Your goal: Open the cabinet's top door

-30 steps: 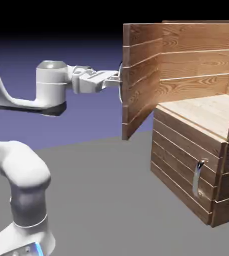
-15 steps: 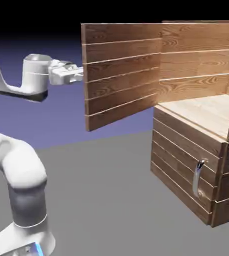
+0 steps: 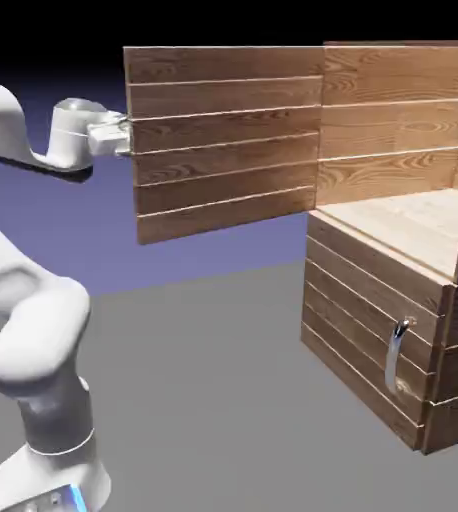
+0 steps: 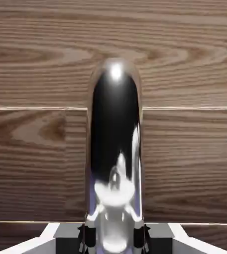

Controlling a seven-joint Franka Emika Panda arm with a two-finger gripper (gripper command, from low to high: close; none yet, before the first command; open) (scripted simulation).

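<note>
The cabinet (image 3: 373, 330) of brown planks fills the exterior view's right. Its top door (image 3: 223, 140) stands swung far out to the left, its plank face turned toward the camera. My white hand (image 3: 101, 134) reaches to the door's free left edge, and the fingers are hidden behind the panel there. In the hand view my gripper (image 4: 114, 237) is shut on the door's curved silver handle (image 4: 114, 139). The handle rises large between the two grey fingertips (image 4: 85, 237), with the door's wood (image 4: 36, 74) right behind it.
The opened upper compartment shows a pale wood shelf (image 3: 413, 225) and back wall. Below it the lower door stays closed, with its short silver handle (image 3: 398, 355). My arm's white elbow and base (image 3: 38, 370) stand at the lower left on the grey table (image 3: 223, 400).
The top door has swung much farther open toward the exterior view's left. My hand has moved left with it, still clamped on the handle, which is now hidden behind the panel.
</note>
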